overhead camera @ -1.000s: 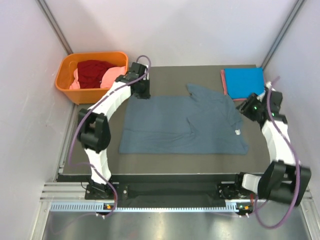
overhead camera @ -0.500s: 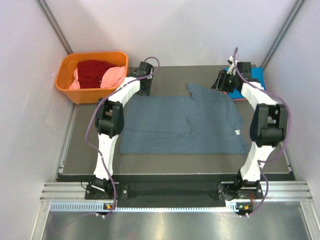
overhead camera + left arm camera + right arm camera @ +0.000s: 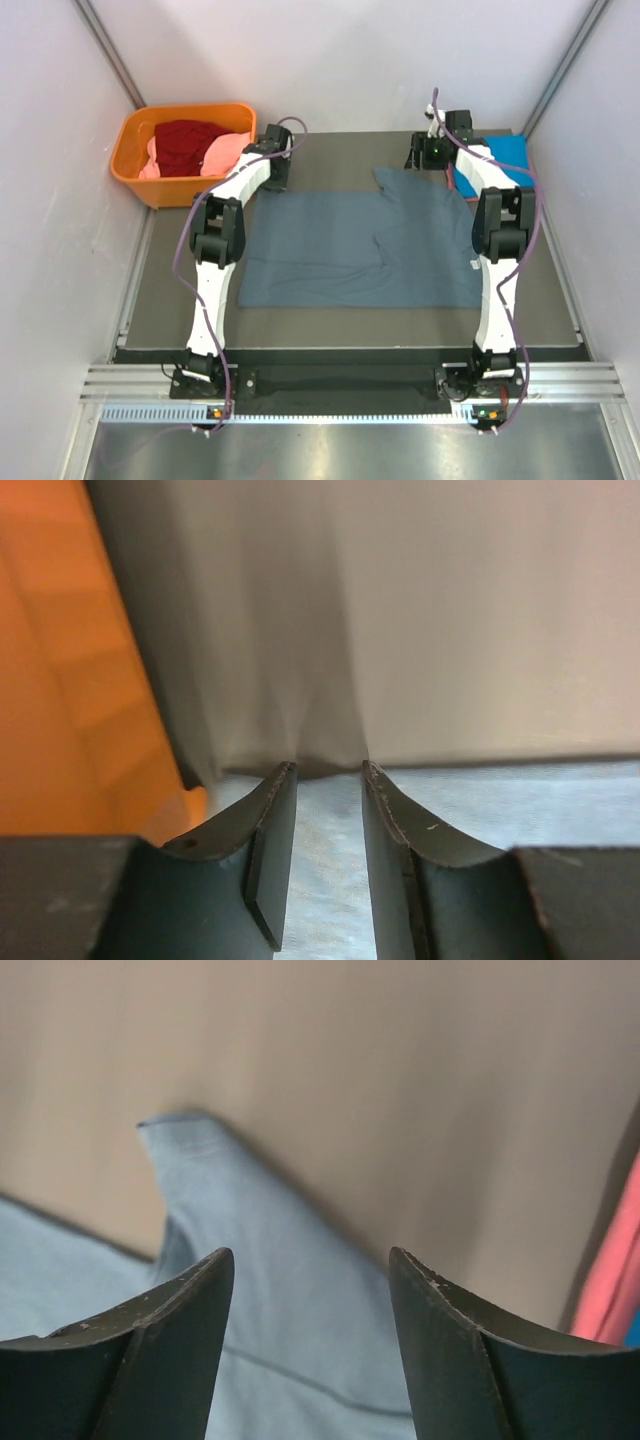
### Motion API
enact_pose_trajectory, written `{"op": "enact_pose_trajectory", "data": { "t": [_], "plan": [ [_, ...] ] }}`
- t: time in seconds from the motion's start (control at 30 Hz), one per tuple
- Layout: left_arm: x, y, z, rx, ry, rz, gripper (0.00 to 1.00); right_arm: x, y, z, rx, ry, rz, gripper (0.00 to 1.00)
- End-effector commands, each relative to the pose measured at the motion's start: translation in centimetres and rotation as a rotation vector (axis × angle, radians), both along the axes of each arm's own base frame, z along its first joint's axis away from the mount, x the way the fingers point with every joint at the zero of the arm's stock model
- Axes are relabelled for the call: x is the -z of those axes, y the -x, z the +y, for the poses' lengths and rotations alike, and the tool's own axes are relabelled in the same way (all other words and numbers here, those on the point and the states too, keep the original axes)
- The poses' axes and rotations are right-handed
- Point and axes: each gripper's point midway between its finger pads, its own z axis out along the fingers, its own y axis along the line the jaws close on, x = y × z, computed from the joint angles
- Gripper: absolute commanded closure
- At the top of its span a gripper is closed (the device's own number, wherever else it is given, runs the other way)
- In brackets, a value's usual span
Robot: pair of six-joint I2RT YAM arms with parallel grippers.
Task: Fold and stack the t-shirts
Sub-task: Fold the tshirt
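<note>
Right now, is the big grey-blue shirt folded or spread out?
Mostly spread: the grey-blue shirt lies flat on the table, one layer overlapping near its middle.

Cannot read the tiny white tag [image 3: 473, 264] on the grey-blue shirt [image 3: 340, 250] from above, nor see that shirt's right edge under the right arm [image 3: 497, 235]. Lose part of the folded blue shirt [image 3: 510, 150] behind that arm, and the lower layers of the dark red shirt [image 3: 183, 140] and pink shirt [image 3: 228, 150] in the basket [image 3: 150, 188]. In the wrist views, get only a blurred orange basket wall and a sliver of red shirt [image 3: 612, 1260], both cut by the picture's edge.
</note>
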Motion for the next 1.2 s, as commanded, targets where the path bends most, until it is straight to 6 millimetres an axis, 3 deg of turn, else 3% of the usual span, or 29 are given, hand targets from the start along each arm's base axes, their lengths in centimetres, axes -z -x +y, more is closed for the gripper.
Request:
{"op": "enact_pose_trajectory", "data": {
  "t": [0.0,0.13,0.23,0.47,0.57,0.77,0.87,0.93,0.97,1.0,1.07,1.17],
  "plan": [
    [-1.2,-1.7,1.0,0.016,-0.017,-0.056,0.62,-0.1,-1.0,-0.4,-0.046,0.074,-0.029,0.35],
    [-0.5,-1.9,1.7,0.028,-0.061,-0.049,0.59,2.6,-0.6,-0.7,-0.080,0.110,0.037,0.34],
    [0.4,-1.8,2.2,0.033,-0.087,-0.031,0.58,3.3,-0.7,-0.7,-0.089,0.122,0.041,0.34],
    [1.0,-1.9,1.4,0.052,-0.046,-0.022,0.57,4.7,-0.4,-0.7,-0.111,0.128,0.059,0.38],
    [1.4,-1.6,0.8,0.070,-0.023,-0.004,0.60,4.8,-0.2,-0.5,-0.125,0.119,0.058,0.46],
    [0.8,-0.7,-0.2,0.078,0.050,0.007,0.60,4.5,-0.3,-0.7,-0.115,0.122,0.045,0.44],
    [-0.5,-0.7,-0.5,0.070,0.074,-0.010,0.60,4.3,-0.4,-1.0,-0.106,0.126,0.041,0.44],
    [-2.4,-1.0,-1.8,0.088,0.140,-0.050,0.60,4.3,-0.7,-1.0,-0.099,0.129,0.032,0.49],
    [-3.0,-1.1,-2.2,0.095,0.157,-0.065,0.60,4.4,-0.7,-1.1,-0.094,0.128,0.032,0.61],
    [-4.5,-1.3,-2.5,0.104,0.168,-0.099,0.60,4.4,-0.8,-1.0,-0.094,0.125,0.030,0.67],
    [-5.6,-1.3,-2.7,0.104,0.162,-0.117,0.60,4.6,-0.8,-0.9,-0.093,0.120,0.032,0.82],
    [-6.3,-0.9,-1.8,0.080,0.124,-0.113,0.59,4.4,-0.8,-1.1,-0.090,0.120,0.024,0.95]
  ]
}}
